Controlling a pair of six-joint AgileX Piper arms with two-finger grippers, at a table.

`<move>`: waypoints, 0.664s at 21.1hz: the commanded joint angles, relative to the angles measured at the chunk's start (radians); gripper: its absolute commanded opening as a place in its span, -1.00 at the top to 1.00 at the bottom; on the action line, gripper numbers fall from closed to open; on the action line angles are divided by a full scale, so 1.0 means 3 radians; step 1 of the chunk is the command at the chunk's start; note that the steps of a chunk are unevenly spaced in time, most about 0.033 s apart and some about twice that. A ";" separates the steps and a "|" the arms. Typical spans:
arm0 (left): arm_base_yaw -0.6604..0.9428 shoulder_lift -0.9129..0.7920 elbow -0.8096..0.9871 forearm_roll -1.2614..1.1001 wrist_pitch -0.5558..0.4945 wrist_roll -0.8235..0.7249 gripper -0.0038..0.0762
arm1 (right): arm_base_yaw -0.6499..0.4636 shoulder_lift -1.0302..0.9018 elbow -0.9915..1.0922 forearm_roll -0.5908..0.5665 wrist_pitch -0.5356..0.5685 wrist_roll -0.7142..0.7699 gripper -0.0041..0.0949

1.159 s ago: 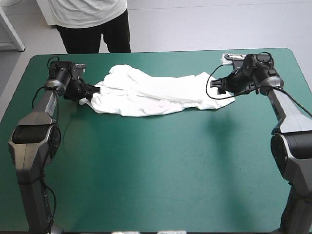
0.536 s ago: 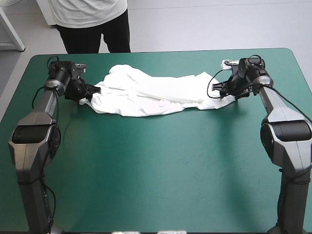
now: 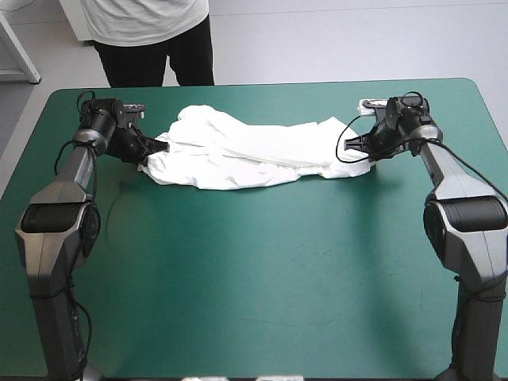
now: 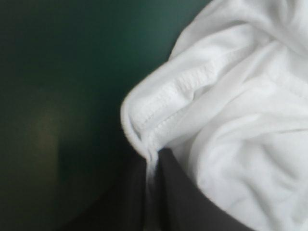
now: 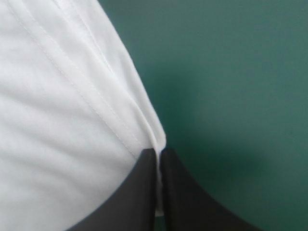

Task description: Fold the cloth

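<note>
- High view: the T-shirt [image 3: 246, 155] lies as a crumpled band on the far half of the worktop [image 3: 262, 270]. Its long axis runs left to right, and the bulkier left part bulges toward the far edge. The left end effector [image 3: 151, 148] sits at its left tip, the right end effector [image 3: 359, 148] at its right tip.
- Left wrist view: the left end effector [image 4: 153, 161] is clenched on a stitched hem of the T-shirt [image 4: 240, 120], a thin fold pinched between the black fingers. The cloth ahead is bunched, with bare teal-green cover beside it.
- Right wrist view: the right end effector [image 5: 159, 156] is likewise clamped on a hemmed edge of the T-shirt [image 5: 62, 120], which is smoother here.
- The step in hand looks like spreading the shirt before any fold. It would go best with both ends raised together and drawn apart along the long axis, evenly and gently so neither hem slips. The bunched left end may hold extra layers.
</note>
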 commanded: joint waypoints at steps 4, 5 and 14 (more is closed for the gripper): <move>0.0006 -0.0180 -0.0049 -0.0058 0.0085 0.0058 0.93 | 0.0064 -0.0107 0.0103 0.0195 0.0346 -0.0054 0.95; 0.0006 -0.0213 -0.0047 -0.0066 0.0085 0.0058 0.93 | 0.0064 -0.0147 0.0070 0.0195 0.0346 -0.0054 0.95; 0.0006 -0.1292 -0.0047 -0.0100 0.0304 0.0216 0.93 | 0.0064 -0.1187 -0.0061 0.0258 0.0437 -0.0132 0.95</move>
